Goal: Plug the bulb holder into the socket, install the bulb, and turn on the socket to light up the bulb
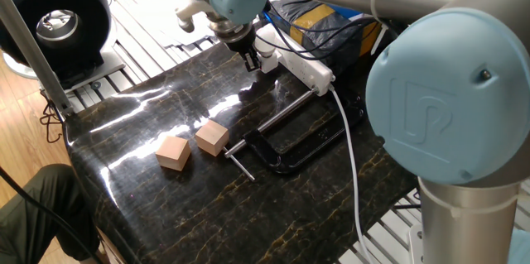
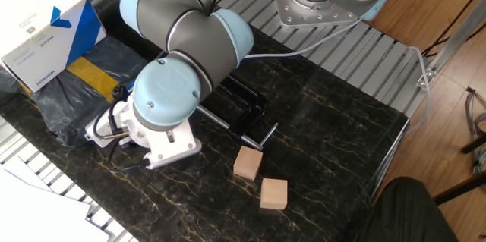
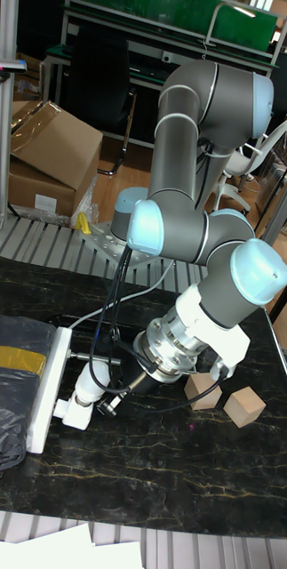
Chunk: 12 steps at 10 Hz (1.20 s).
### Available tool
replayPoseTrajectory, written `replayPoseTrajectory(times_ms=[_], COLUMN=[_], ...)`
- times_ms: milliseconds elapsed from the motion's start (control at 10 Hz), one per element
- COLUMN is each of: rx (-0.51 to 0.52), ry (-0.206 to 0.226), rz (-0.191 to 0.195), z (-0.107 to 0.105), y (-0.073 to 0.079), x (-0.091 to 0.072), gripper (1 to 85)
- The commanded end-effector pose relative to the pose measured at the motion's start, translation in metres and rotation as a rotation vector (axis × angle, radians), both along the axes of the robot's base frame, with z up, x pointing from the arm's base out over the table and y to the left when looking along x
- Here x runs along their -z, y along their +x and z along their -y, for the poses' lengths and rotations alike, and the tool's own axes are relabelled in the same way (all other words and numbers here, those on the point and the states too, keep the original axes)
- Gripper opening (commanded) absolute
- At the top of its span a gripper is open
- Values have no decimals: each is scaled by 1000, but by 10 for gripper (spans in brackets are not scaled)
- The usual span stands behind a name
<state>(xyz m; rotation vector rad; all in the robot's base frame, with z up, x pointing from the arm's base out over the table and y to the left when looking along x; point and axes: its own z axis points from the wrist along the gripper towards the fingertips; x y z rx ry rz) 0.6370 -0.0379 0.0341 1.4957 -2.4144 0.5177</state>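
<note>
In the other fixed view the arm's wrist is covering the hand completely and most of the socket [image 2: 102,130]. In one fixed view the hand [image 1: 252,60] is beside the bulb and holder, and its grip is closed. The socket [image 3: 47,387] is running alongside a black bag at 9 o'clock.

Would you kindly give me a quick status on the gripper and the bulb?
Gripper down beside the bulb, jaws closed and empty. Bulb seated in the bulb holder on the socket, unlit. Black clamp and two wooden cubes sit apart.
</note>
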Motion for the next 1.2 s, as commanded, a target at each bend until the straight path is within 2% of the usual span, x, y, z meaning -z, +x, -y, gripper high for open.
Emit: replayPoseTrajectory(times_ms=[0, 200, 600, 700, 800, 900, 1100], rx=[0, 3, -4, 2, 12, 20, 32], ry=[-15, -31, -24, -37, -74, -91, -50], rz=[0, -7, -7, -13, -11, -3, -6], z=[6, 9, 14, 14, 14, 10, -5], y=[-1, -4, -8, -11, -12, -12, -9], x=[-2, -5, -6, -9, -16, -20, -18], gripper=[10, 10, 10, 10, 10, 10, 10])
